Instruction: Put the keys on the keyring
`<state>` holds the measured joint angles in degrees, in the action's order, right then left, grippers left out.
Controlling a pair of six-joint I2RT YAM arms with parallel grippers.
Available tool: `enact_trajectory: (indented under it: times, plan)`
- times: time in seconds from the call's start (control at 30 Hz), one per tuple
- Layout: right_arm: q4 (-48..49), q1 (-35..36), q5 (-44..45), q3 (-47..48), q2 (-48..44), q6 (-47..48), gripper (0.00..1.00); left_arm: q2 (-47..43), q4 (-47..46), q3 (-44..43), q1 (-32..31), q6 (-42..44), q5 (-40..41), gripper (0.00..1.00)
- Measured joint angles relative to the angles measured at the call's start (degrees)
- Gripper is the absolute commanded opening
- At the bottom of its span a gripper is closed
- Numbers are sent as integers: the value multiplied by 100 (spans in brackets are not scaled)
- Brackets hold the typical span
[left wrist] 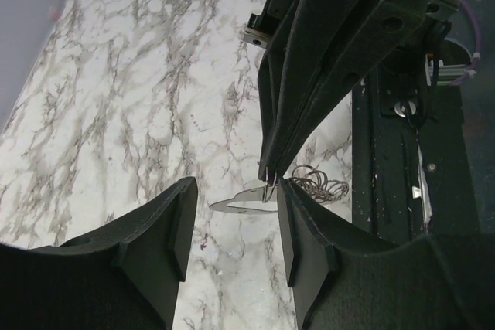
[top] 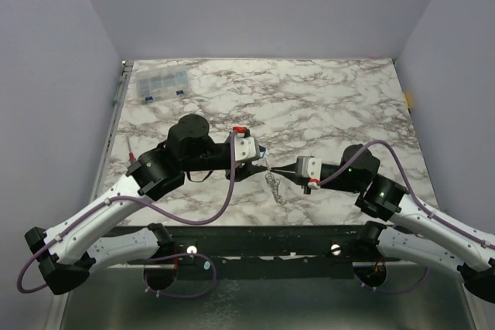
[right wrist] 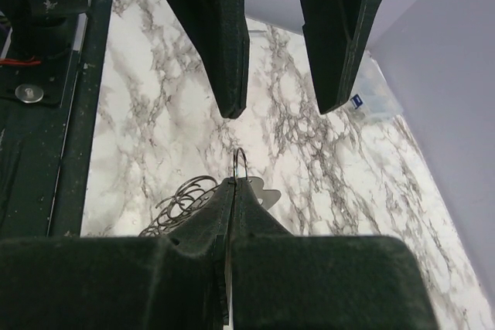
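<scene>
While pinched in right gripper (right wrist: 234,185), keyring (right wrist: 236,163) upright, loop toward half-open left gripper (left wrist: 234,191).

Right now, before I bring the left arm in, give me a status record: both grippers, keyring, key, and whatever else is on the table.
left gripper: open, holding nothing, facing the right gripper
right gripper: shut on the keyring
keyring: thin loop standing up out of the right fingertips
key: pale, flat, at the right fingertips; threaded or not, cannot tell
coil of wire rings: in the air beside the key
clear box: far left corner
</scene>
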<state>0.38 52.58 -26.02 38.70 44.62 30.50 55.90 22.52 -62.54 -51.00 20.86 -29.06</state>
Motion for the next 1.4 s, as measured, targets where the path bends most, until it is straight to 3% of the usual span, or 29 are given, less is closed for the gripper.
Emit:
enact_trajectory:
  times: [0.23, 0.4, 0.63, 0.9, 1.0, 1.4]
  plan:
    - [11, 0, 74, -79, -2, -24, 1, -328, -157, 319, 0, -190, 782, 59]
    - [-4, 0, 278, -131, -103, -210, 1, -474, -492, 791, 0, -866, 1967, 61]
    - [-101, 0, 522, -236, -509, -595, 0, -90, -651, 1056, 7, -2570, 4382, 64]
    - [-398, 0, 817, -247, -682, -785, 1, 997, 149, 719, 74, -4623, 5901, 63]
    - [-498, 0, 935, -247, -695, -811, 1, 1436, 321, 511, 92, -4964, 6137, 63]
    - [-1126, 0, 1392, -245, -1023, -1058, 1, 3241, 96, -177, 118, -4183, 5709, 63]
